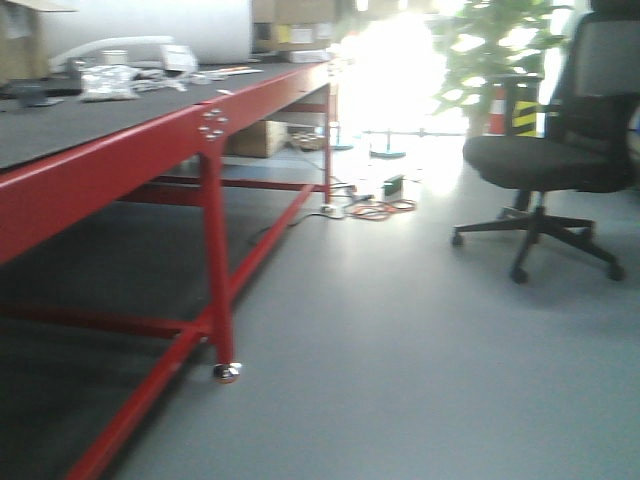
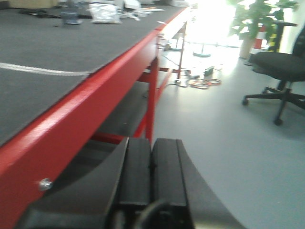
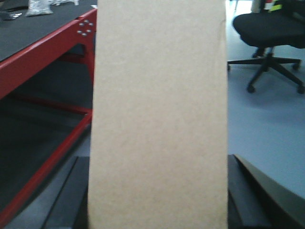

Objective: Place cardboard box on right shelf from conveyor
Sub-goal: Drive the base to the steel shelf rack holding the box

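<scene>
Where right gripper holds: jaws clamped on plain tan rectangular cardboard box
Left gripper: black jaws together, beside red-framed workbench

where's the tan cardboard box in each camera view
Front-facing view: not in it.
Left wrist view: not in it.
Right wrist view: the plain tan cardboard box fills the centre, top to bottom.
Shared landmark: the black office chair, right side in the front-facing and left wrist views, top right in the right wrist view.
</scene>
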`<state>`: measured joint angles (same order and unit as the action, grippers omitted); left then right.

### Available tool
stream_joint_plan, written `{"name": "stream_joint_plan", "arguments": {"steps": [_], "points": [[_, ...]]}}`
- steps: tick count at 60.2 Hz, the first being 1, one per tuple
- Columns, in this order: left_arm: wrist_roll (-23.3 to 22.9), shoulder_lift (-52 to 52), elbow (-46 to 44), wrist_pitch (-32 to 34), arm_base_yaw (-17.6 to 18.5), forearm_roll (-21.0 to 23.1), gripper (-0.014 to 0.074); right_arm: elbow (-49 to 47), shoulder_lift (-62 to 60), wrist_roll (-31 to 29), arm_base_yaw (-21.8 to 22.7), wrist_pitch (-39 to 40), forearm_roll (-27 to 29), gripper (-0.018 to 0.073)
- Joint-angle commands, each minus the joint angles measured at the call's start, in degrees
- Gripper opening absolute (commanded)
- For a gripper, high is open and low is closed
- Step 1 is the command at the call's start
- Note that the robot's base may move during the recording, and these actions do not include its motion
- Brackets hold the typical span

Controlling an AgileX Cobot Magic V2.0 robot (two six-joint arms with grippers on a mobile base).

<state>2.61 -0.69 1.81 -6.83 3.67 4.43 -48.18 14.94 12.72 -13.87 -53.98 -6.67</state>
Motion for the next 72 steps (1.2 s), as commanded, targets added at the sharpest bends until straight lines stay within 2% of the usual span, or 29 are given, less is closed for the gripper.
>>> {"name": "stream_joint_plan", "arguments": {"steps": [1, 72], "points": [[0.02, -0.85, 0.48, 4.93, -0.09, 0.34, -0.0116, -1.43, 0.83, -0.54, 0.38, 5.66, -0.51, 0.0215], [0.02, -0.85, 0.48, 4.93, -0.71, 0.34, -0.0116, -1.43, 0.88, -0.54, 0.38, 5.54, -0.51, 0.0215]]}}
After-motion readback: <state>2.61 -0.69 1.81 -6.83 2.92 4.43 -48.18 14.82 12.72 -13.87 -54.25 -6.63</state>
